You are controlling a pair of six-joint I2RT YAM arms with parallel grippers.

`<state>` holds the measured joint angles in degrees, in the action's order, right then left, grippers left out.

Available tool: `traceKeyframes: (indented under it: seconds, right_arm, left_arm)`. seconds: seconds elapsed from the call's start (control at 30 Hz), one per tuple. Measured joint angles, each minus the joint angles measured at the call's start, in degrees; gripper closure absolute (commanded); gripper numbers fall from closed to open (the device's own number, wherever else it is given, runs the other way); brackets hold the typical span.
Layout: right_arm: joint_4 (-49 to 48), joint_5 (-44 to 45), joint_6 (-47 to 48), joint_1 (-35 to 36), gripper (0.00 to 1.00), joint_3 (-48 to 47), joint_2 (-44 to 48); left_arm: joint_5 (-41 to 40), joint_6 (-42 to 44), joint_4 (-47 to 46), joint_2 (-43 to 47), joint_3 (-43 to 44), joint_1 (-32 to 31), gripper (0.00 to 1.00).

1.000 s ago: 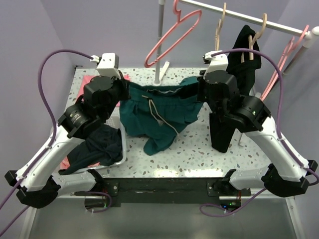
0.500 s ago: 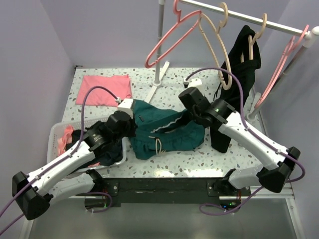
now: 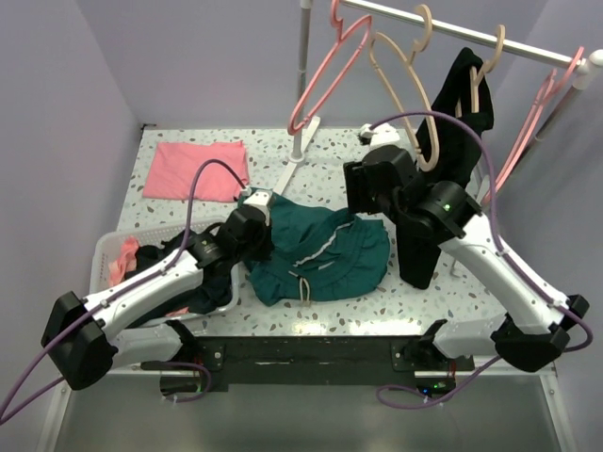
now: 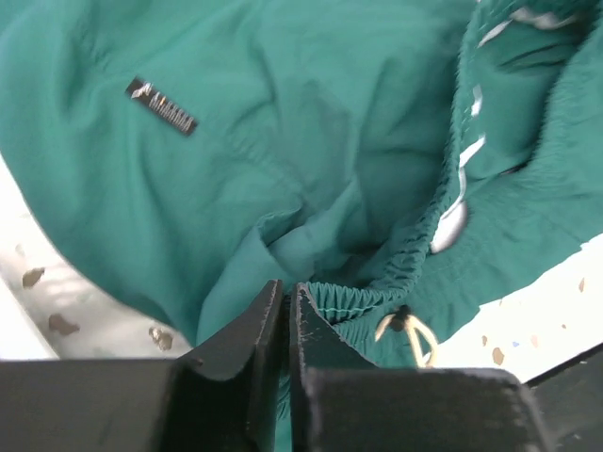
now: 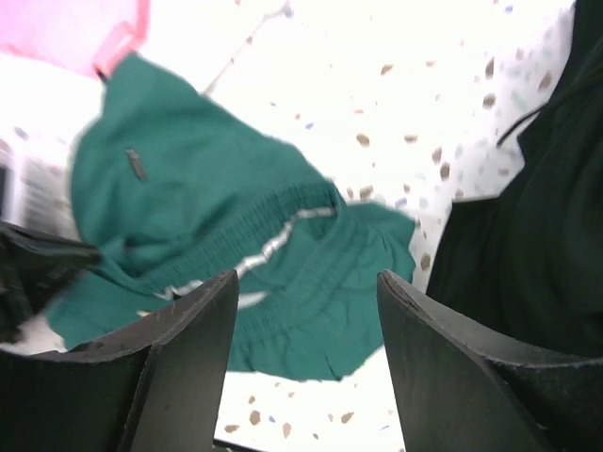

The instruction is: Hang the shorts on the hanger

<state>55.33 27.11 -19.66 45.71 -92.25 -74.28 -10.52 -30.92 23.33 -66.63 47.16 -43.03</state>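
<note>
Top external view: lilac walls [image 3: 207, 56] close in a white speckled table [image 3: 443, 292], where the shorts [image 3: 320, 250] lie crumpled at its centre. The left gripper [image 4: 285, 320] is pinched together on a fold of them. The right gripper [image 5: 306, 282] hovers above, fingers spread wide. The hanger [image 3: 325, 80] hangs from the rail [image 3: 471, 36] behind. A pink cloth [image 3: 198, 169] lies at the far left, and a white basket [image 3: 104, 259] sits at the near left.
</note>
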Motion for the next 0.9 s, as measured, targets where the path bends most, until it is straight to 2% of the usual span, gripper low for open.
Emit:
traceKeyframes:
  seconds: [0.03, 0.1, 0.17, 0.23, 0.4, 0.63, 0.77, 0.9]
  right_arm:
    - [-0.3, 0.0, 0.0, 0.0, 0.36, -1.0, 0.9]
    - [-1.0, 0.2, 0.1, 0.0, 0.36, -1.9, 2.7]
    - [-1.3, 0.2, 0.1, 0.0, 0.36, -1.7, 4.1]
    - [-1.8, 0.2, 0.0, 0.0, 0.36, -0.8, 5.1]
    - [-2.7, -0.3, -0.3, 0.0, 0.35, 5.4, 6.6]
    - [-5.3, -4.2, -1.8, 0.0, 0.3, 15.1, 8.8]
    - [-7.3, -6.1, -2.8, 0.0, 0.3, 19.1, 9.0]
    - [-8.2, -7.3, -3.7, 0.0, 0.3, 22.3, 8.4]
  left_arm:
    - [0.2, 0.0, 0.0, 0.0, 0.5, 0.0, 0.73]
    - [0.7, 0.5, 0.1, 0.0, 2.0, 0.0, 0.67]
    - [0.7, 1.0, 0.5, 0.0, 4.0, 0.0, 0.58]
    - [0.7, 1.7, 1.8, 0.1, 7.0, 0.0, 0.44]
    - [0.5, 3.8, 6.3, 0.4, 17.5, 0.2, 0.32]
    - [-3.3, 9.6, 8.5, -0.9, 36.3, 0.2, 0.26]
    - [-5.6, 14.4, 8.8, -9.9, 54.7, 0.2, 0.26]
    - [-5.6, 18.6, 8.3, -22.8, 72.8, 0.3, 0.25]
